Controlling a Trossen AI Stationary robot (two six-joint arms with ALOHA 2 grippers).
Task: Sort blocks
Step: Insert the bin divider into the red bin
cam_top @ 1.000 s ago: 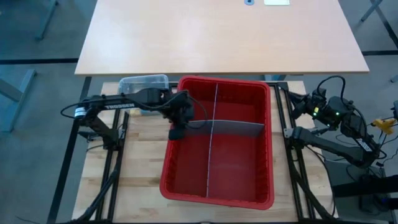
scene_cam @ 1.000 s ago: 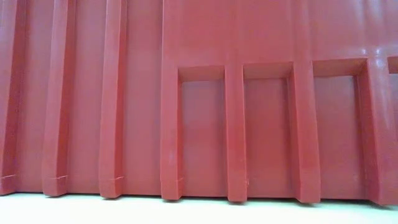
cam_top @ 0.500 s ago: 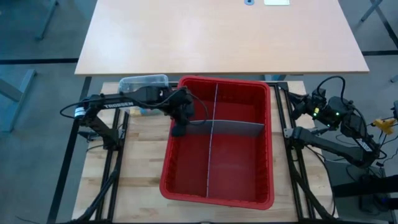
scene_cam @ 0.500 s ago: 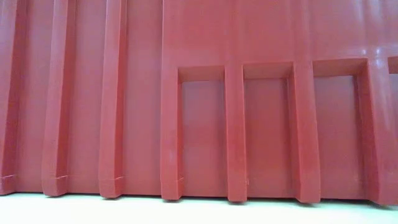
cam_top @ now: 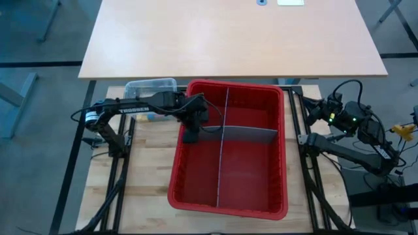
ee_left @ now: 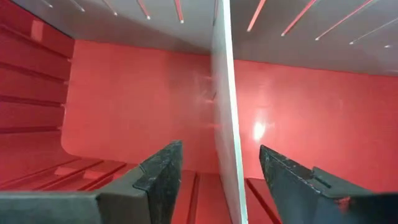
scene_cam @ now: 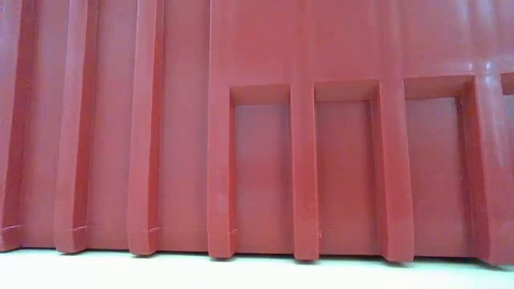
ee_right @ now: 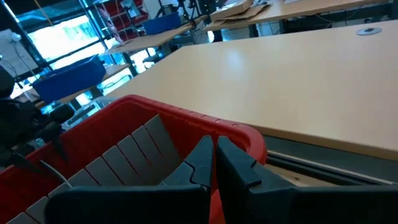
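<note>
Grey divider [ee_left: 225, 106] between left fingers [ee_left: 163, 171]

A red bin [cam_top: 230, 202] with bare floor compartments leaves open room, but upright grey dividers [cam_top: 223, 156] split it, one standing between the left gripper's [ee_left: 217, 180] parted fingers.
</note>
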